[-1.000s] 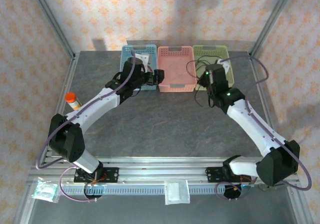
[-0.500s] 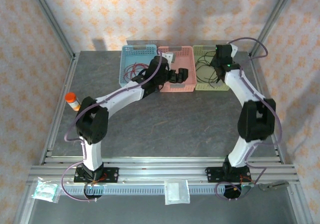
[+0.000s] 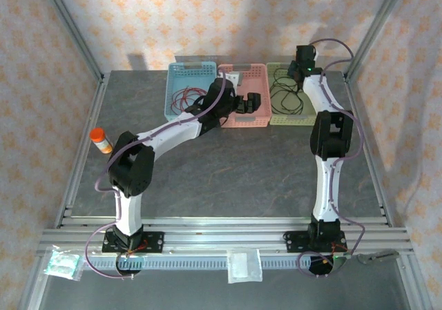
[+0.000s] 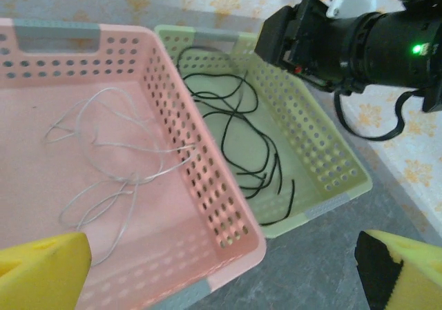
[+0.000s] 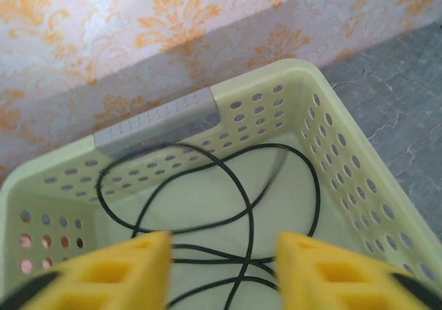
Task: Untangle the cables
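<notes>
The left tool (image 4: pixel 222 274) is being held fully released, with nothing between its fingers, near the front corner of the pink basket (image 4: pixel 207 186). The white cable (image 4: pixel 117 151) is lying loose in that basket, ahead and to the left of this tool. The right tool (image 5: pixel 221 275) is being held with its fingers parted, gripping nothing, over the green basket (image 5: pixel 159 113). The black cable (image 5: pixel 200 225) is lying coiled just beyond it. The red cable (image 3: pixel 183 99) is lying in the blue basket (image 3: pixel 188 67), left of the left tool.

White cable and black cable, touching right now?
Apart. Left wrist view: the white cable lies in the pink basket, the black cable in the green basket, with the basket walls between them.
</notes>
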Robot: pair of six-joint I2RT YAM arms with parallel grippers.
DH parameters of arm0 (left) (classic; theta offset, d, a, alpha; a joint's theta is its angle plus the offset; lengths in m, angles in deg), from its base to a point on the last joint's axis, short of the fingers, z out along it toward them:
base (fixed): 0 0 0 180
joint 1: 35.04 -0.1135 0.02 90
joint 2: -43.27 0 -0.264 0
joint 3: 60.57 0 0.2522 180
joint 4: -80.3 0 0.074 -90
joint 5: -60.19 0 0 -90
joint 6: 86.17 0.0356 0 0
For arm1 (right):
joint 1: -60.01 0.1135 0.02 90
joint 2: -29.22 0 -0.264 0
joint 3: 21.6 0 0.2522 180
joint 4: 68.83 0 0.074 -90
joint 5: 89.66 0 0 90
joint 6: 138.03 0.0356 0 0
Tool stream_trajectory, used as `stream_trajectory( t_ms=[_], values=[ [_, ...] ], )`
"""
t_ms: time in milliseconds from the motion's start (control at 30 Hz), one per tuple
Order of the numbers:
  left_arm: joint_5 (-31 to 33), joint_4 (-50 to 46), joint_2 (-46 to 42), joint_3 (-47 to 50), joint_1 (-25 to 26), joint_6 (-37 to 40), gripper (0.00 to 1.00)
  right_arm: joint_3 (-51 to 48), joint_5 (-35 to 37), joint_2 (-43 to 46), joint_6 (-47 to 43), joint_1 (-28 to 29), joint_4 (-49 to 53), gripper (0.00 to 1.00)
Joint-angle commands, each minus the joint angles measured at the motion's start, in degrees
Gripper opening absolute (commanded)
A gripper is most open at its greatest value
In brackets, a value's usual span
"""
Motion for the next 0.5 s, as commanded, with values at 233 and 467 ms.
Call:
stream_trajectory(
  t_ms=[233,467],
  values=[
    [17.5,9.1,-18.9,18.6,-0.3,4.4,0.99,-31.4,-0.4,27.1,2.3,0.2,-16.3,0.9],
    [30.7,23.6,-36.0,43.0,-2.6,10.4,0.99,-68.4,-0.2,53.2,7.3,0.2,-40.4,1.0]
  ],
)
